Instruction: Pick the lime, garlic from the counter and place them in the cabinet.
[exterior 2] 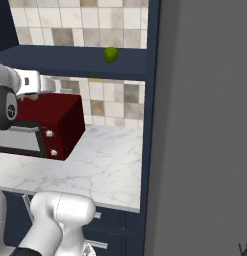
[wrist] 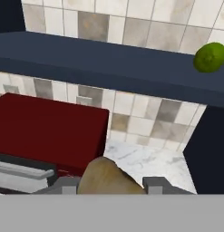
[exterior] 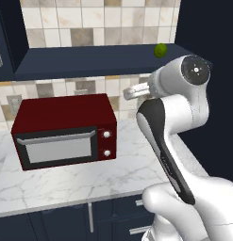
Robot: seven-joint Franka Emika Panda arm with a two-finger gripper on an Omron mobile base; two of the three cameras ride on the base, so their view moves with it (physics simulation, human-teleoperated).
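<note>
The bright-green lime rests on the right end of the dark navy cabinet shelf. In the hand view my gripper is shut on the tan-brown garlic, which bulges up between the two fingertips. The hand hovers above the marble counter, beside the microwave's right end and below the shelf. The lime lies up and to the right of the gripper in the hand view.
A red microwave stands on the counter under the shelf, close to the left of the hand. A tall dark navy side panel bounds the counter on the right. Tiled wall lies behind.
</note>
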